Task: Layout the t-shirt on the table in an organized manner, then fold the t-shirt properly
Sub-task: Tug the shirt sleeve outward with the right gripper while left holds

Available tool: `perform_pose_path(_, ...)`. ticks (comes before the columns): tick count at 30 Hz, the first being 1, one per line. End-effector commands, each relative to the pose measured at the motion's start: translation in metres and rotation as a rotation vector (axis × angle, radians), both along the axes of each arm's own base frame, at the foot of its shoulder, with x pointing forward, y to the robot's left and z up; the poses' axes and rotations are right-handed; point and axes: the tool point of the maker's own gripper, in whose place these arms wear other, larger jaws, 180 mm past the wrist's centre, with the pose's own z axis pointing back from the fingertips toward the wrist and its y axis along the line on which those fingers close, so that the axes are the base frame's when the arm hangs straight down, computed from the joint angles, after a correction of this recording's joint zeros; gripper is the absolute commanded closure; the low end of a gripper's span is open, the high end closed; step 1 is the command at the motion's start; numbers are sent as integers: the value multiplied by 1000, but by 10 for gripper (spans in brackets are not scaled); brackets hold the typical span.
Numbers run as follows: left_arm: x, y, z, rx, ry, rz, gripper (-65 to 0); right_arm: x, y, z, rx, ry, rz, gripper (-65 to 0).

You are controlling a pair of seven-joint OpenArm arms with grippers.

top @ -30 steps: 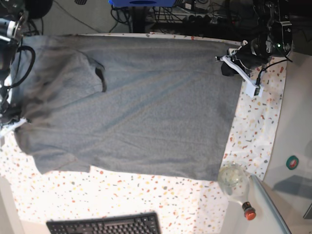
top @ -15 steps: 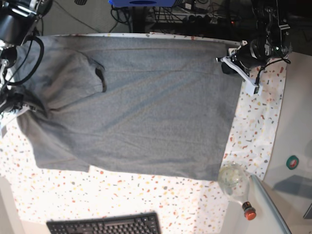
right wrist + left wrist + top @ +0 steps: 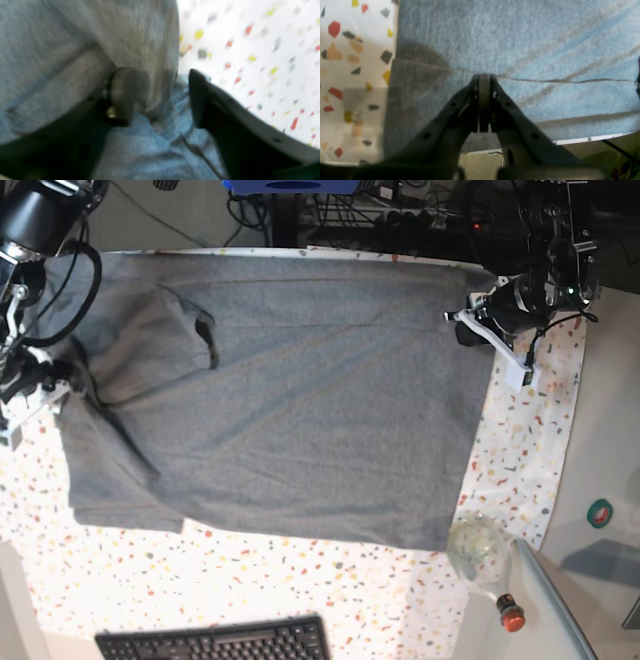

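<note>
The grey t-shirt (image 3: 320,400) lies spread over most of the speckled table (image 3: 525,450), one sleeve folded onto its body at the upper left. My left gripper (image 3: 472,317) sits at the shirt's far right corner; in the left wrist view it (image 3: 483,77) is shut, its tips hovering over the t-shirt near the hem line. My right gripper (image 3: 45,377) is at the shirt's left edge. In the blurred right wrist view it (image 3: 162,97) stands open, with bunched grey t-shirt cloth (image 3: 140,32) lying between its fingers (image 3: 126,92).
A black keyboard (image 3: 215,642) lies at the front edge. A clear round bottle with a red cap lies at the front right corner. Cables and equipment crowd the back. Bare speckled table (image 3: 350,50) shows beside the hem.
My right gripper moved rightward and up, carrying the shirt's left edge inward, and its jaws have come apart. The left gripper stayed shut at the hem, almost unmoved.
</note>
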Motion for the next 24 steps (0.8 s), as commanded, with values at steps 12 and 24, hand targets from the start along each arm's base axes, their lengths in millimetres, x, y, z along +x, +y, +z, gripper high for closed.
perform_pose_path(12,0,12,1,21,-4,0,0,97,-37,-11,85,-155,-84,-455)
perform_pose_path(24,0,12,-1,20,1,2,0,89,-17,-63,161,-29,-53,-453)
